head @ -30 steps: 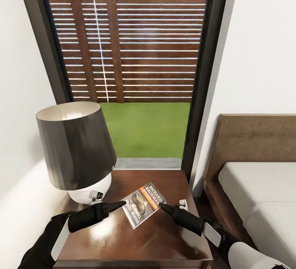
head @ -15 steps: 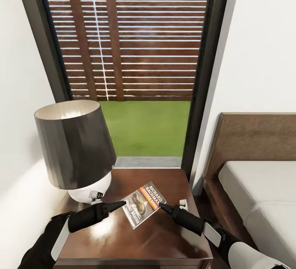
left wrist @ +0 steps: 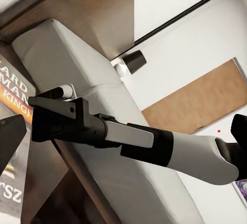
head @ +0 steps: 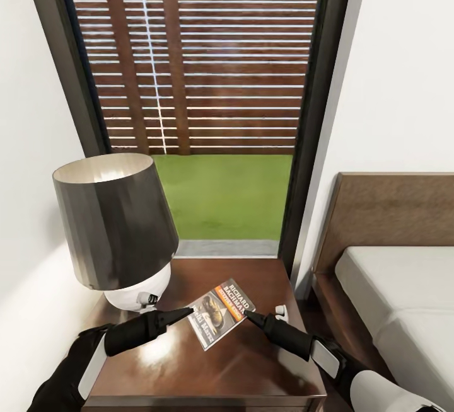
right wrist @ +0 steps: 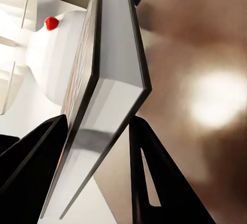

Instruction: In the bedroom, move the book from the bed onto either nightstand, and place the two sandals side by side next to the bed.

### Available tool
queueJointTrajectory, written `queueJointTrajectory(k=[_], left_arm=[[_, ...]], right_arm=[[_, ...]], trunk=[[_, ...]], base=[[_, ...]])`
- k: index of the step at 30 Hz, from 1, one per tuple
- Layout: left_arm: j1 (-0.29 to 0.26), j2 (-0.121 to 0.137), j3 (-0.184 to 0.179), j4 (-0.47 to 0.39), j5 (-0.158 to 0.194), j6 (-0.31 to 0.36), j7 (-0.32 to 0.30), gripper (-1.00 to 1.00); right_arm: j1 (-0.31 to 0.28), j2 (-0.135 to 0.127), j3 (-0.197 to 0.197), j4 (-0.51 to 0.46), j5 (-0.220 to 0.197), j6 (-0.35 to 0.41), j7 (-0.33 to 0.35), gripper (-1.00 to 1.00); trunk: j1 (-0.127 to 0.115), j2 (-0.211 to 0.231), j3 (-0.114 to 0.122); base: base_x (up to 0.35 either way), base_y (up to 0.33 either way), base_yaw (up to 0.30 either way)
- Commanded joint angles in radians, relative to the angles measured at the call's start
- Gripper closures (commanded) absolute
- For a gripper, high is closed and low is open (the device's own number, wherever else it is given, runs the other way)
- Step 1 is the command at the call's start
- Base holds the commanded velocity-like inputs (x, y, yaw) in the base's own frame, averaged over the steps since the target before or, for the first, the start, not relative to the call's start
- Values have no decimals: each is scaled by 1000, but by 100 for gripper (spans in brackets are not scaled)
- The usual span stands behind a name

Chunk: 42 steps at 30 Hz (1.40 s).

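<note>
Jaws of the right gripper [right wrist: 98, 136] sit either side of the book [head: 221, 313], the two dark fingers bracketing its page edge in the right wrist view, so the grip looks closed on it. In the head view the book hangs tilted just above the nightstand [head: 252, 361], cover up, with the right arm reaching in from the bed side. The left gripper [head: 184, 312] points at the book's opposite edge; whether its tip touches the cover, I cannot tell, but its jaws are parted. Two dark fingers, set wide apart, show in the left wrist view. A lamp [head: 116, 229] with a dark shade stands on the surface's far left corner, close beside the left arm. The bed [head: 391, 298] lies to the right, cut off by the frame edge. A window [head: 202, 84] behind shows grass and a slatted fence.
</note>
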<state>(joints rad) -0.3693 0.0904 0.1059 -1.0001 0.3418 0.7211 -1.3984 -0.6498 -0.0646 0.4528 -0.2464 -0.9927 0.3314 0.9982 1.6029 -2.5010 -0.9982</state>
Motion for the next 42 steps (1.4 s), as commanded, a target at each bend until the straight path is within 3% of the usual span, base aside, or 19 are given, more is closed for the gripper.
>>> queueJointTrajectory(k=[1,2,4,9,17,23,37,42], left_arm=[[0,0,0,0,2,11,-2,-100],[0,0,0,0,2,11,-2,-100],[0,0,0,0,2,10,-2,-100],[0,0,0,0,2,11,-2,-100],[0,0,0,0,2,11,-4,-100],[0,0,0,0,2,10,-4,-100],[0,0,0,0,2,9,-4,-100],[0,0,0,0,2,9,-3,-100]], right_arm=[[-1,-1,5,-1,-11,9,-1,100],[-1,-2,5,-1,-11,9,-4,100],[-1,-2,4,-4,-12,9,-74,100],[-1,-2,3,-8,-14,11,-126,100],[-1,-1,3,-8,-14,34,-130,100],[-1,-1,3,-8,-14,38,-130,100],[-1,-1,3,-8,-14,38,-130,100],[-1,-2,3,-8,-14,38,-130,100]], trunk=[[0,0,-1],[0,0,-1],[0,0,-1],[0,0,-1],[0,0,-1],[2,-2,-24],[2,-2,-24],[4,-2,-36]], base=[[0,0,0],[0,0,0],[0,0,0],[0,0,0],[0,0,0],[0,0,0],[0,0,0],[0,0,0]])
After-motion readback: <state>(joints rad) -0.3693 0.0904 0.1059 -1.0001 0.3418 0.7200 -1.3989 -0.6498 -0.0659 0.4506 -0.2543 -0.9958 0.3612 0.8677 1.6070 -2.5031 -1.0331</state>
